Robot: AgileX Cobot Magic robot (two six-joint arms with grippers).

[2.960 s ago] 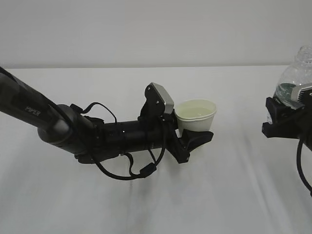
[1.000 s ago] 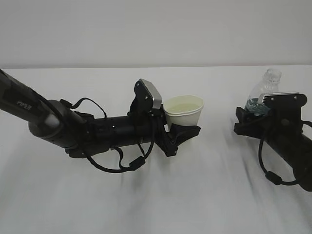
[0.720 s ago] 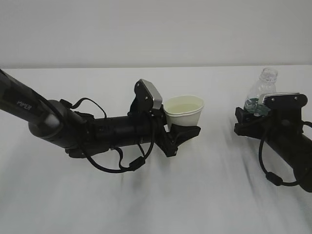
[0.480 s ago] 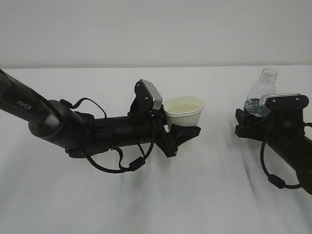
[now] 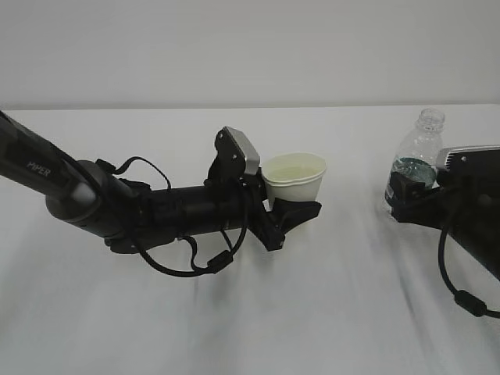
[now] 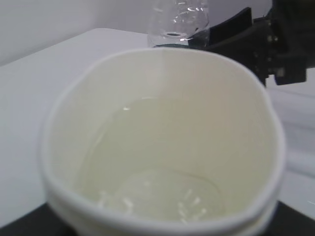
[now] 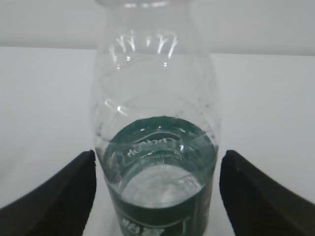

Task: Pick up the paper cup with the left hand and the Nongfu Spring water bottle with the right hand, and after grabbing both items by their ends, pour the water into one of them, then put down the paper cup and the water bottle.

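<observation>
Since a second ago the right hand (image 5: 400, 193) has slid back toward the right edge and let go of the Nongfu Spring water bottle (image 5: 415, 158), which is still standing straight up on the table (image 5: 250, 312). Left side hasn't budged at all.

Going big to small: the table is plain white cloth, a bit rumpled looking. Left hand (image 5: 301, 209) is the long black arm with "PIPER" printed on it, lying low across the table with loose cables looping under it and a grey-topped block at the wrist. Its jaws are clamped on the paper cup (image 5: 295, 178), gripping it down near the base, cup upright with the mouth open to the ceiling. Right wrist view shows the right jaws spread apart, one on each side of the bottle with a clear gap to the plastic on both sides, so it's not holding anything.

Bottle is clear ribbed plastic, narrow neck, no cap, dark green label band low down. Cup is small, white, tapered, rolled rim slightly squashed out of round, and the left wrist view shows clear liquid sitting in the creamy inside.
</observation>
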